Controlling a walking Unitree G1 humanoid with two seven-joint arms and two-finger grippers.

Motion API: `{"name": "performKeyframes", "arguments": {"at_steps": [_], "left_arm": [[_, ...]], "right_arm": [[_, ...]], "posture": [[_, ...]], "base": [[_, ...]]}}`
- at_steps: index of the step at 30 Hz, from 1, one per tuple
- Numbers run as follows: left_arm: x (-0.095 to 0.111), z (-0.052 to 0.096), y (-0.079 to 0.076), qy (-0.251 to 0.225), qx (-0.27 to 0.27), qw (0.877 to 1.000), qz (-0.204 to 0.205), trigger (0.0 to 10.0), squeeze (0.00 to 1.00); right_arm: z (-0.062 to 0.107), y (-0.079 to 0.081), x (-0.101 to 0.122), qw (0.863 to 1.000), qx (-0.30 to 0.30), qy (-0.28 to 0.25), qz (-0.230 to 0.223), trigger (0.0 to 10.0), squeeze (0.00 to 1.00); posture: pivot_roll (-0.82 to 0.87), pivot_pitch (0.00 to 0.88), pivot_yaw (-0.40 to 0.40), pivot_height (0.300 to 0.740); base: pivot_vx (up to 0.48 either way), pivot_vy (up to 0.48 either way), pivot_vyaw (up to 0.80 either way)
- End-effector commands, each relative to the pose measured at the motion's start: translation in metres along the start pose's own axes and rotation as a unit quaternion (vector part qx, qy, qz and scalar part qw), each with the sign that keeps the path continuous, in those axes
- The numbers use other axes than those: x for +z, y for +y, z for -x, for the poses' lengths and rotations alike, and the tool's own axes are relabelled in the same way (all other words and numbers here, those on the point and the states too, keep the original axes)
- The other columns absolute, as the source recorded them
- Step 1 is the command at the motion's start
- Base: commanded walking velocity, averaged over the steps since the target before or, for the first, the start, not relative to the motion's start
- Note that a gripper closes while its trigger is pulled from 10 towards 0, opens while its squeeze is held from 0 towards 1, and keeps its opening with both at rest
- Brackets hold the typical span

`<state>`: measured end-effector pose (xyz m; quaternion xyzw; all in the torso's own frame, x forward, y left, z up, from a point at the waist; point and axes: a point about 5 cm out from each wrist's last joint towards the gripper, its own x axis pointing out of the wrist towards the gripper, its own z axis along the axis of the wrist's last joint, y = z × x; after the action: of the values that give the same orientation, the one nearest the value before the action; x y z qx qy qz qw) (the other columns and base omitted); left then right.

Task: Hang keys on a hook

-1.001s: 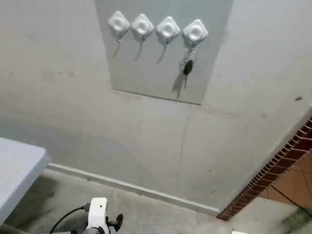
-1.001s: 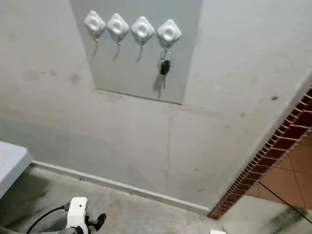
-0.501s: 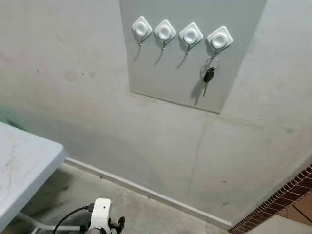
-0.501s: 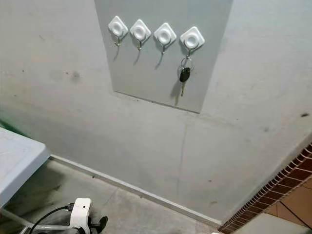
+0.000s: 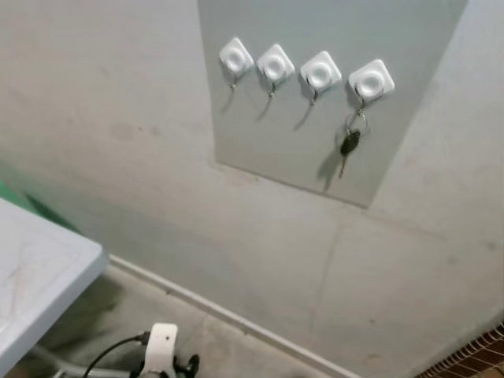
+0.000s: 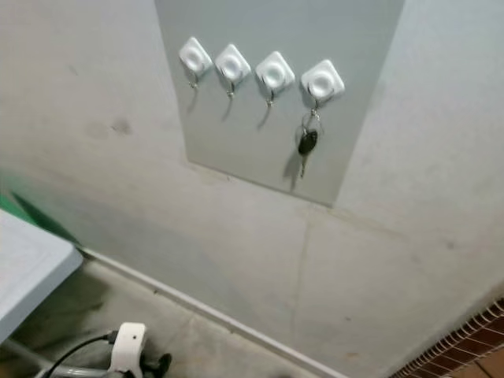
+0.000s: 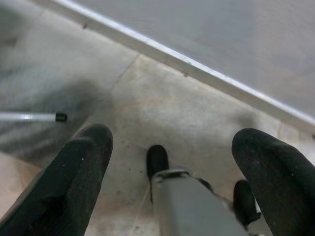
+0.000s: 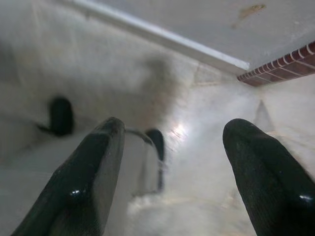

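A grey panel [image 5: 315,126] on the wall carries a row of several white diamond-shaped hooks [image 5: 277,63]. A black key on a ring [image 5: 349,146] hangs from the rightmost hook [image 5: 371,80]; the other hooks are bare. My left arm's white wrist part [image 5: 161,348] shows low in the head views. In the left wrist view the left gripper [image 7: 182,172] hangs open over the floor, holding nothing. In the right wrist view the right gripper [image 8: 182,172] is also open and empty above the floor.
A white table corner [image 5: 39,276] juts in at the left, with a thin metal table leg [image 7: 29,117] below. A white baseboard [image 5: 228,315] runs along the wall's foot. A red brick edge [image 5: 472,358] shows at the lower right.
The whole picture has shifted right and down, so the camera has turned left and tilted; the key stays on its hook. Both arms have moved a little at about the same height.
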<state>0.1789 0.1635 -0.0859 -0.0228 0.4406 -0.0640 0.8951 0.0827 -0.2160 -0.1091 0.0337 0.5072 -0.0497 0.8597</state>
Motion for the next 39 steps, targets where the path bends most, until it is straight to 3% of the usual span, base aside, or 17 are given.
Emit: {"name": "performKeyframes", "arguments": {"at_steps": [1, 25, 39], "left_arm": [[-0.006, 0.004, 0.013, 0.012, 0.021, 1.0, 0.0, 10.0, 0.0], [-0.018, 0.007, 0.015, 0.034, 0.029, 0.999, 0.002, 10.0, 0.0], [-0.011, 0.005, 0.013, 0.022, 0.022, 1.0, 0.001, 10.0, 0.0]], "right_arm": [[-0.003, 0.011, 0.006, 1.0, 0.012, -0.006, 0.001, 10.0, 0.0], [-0.002, 0.01, -0.003, 1.0, 0.011, 0.015, -0.001, 10.0, 0.0], [-0.003, 0.012, -0.001, 1.0, 0.013, 0.012, -0.002, 10.0, 0.0]], "posture": [[0.08, 0.0, 0.013, 0.74], [0.09, 0.011, 0.011, 0.74], [0.09, 0.023, 0.012, 0.74]], "base": [[0.0, 0.0, 0.78], [0.0, 0.0, 0.78], [0.0, 0.0, 0.78]]}}
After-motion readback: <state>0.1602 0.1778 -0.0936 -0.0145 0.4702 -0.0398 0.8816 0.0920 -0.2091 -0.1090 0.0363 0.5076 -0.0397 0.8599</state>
